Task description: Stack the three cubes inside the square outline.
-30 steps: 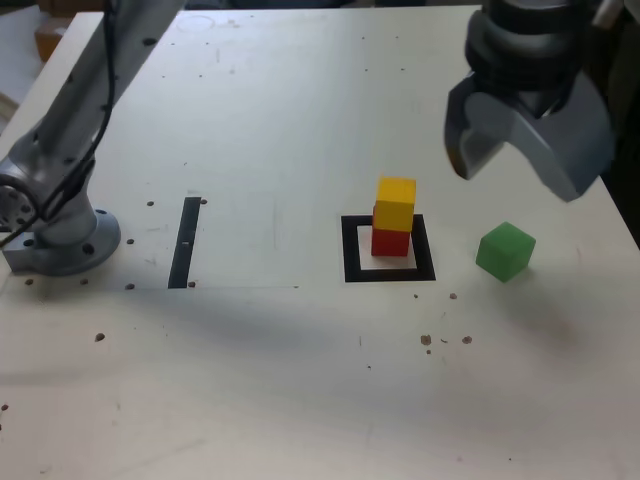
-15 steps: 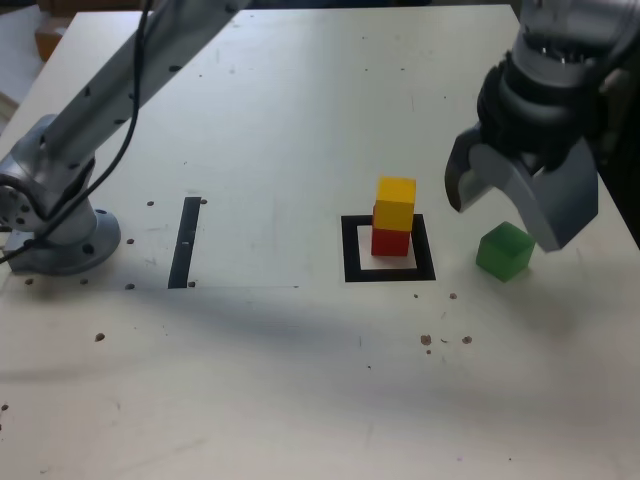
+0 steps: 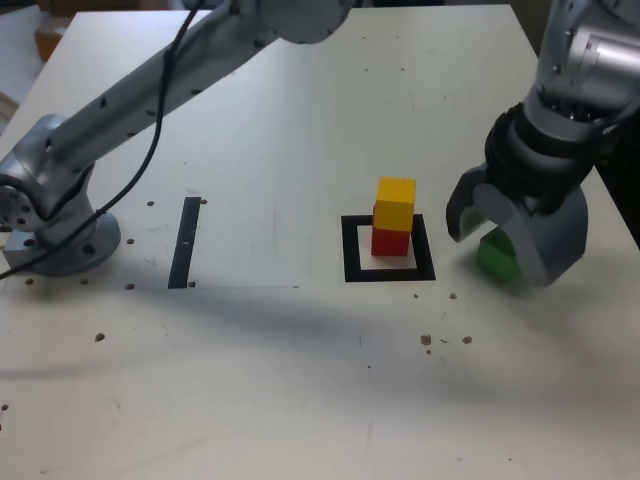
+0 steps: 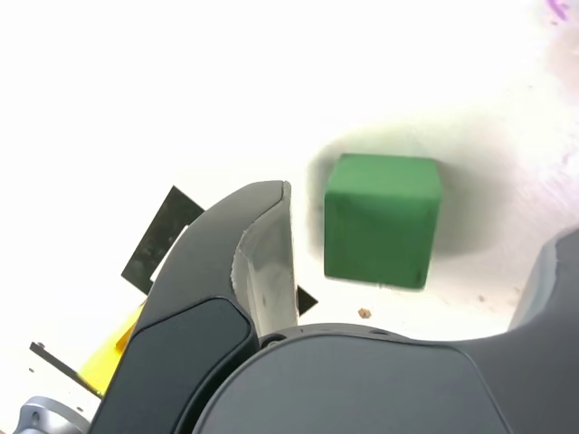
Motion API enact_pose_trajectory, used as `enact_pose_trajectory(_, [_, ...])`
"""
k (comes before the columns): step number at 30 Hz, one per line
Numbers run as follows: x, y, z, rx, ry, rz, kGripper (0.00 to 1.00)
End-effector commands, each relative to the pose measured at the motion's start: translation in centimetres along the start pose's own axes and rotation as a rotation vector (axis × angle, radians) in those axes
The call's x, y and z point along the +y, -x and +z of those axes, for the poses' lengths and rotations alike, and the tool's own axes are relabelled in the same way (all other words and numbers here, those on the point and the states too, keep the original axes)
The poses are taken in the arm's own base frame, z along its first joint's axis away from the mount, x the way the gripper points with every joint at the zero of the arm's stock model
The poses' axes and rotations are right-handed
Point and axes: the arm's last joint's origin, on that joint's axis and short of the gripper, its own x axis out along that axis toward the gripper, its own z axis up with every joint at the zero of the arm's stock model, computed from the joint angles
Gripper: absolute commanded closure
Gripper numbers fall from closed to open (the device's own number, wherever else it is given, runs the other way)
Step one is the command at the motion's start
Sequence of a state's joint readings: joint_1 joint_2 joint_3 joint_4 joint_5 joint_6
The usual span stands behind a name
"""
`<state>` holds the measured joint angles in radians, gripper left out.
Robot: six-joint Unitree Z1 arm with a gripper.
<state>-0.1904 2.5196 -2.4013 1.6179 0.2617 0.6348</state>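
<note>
In the exterior view a yellow cube (image 3: 396, 202) sits on a red cube (image 3: 390, 241) inside the black square outline (image 3: 352, 250). The green cube (image 3: 493, 258) rests on the table to the exterior view's right of the outline, partly hidden by my gripper (image 3: 498, 248). The gripper is open and lowered over it, one jaw on each side. The wrist view shows the green cube (image 4: 382, 220) between the fingers (image 4: 262, 258) with gaps on both sides, untouched by either. A sliver of the yellow cube (image 4: 113, 348) and a corner of the outline (image 4: 158, 240) show behind one finger.
A narrow black strip (image 3: 184, 241) lies at the exterior view's left, close to the arm's base (image 3: 60, 235). The arm's long link (image 3: 160, 85) crosses above the far left of the table. The table's right edge runs close behind the gripper.
The gripper has come down from above the table's far right and now straddles the green cube. The cubes have not moved.
</note>
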Motion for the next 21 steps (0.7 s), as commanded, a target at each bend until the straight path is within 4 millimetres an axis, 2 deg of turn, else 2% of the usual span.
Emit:
enact_pose_trajectory(1, [0.21, -0.53, 0.10, 0.013, -0.001, -0.008, 0.15])
enact_pose_trajectory(6, [0.45, -1.12, 0.24, 0.020, 0.002, -0.014, 0.26])
enact_pose_trajectory(15, [0.60, -0.76, 0.23, 0.002, 0.009, -0.009, 0.64])
enact_pose_trajectory(19, [0.72, -0.66, 0.20, -0.006, 0.013, -0.010, 0.78])
enact_pose_trajectory(21, [0.75, -0.62, 0.18, -0.010, 0.014, -0.012, 0.81])
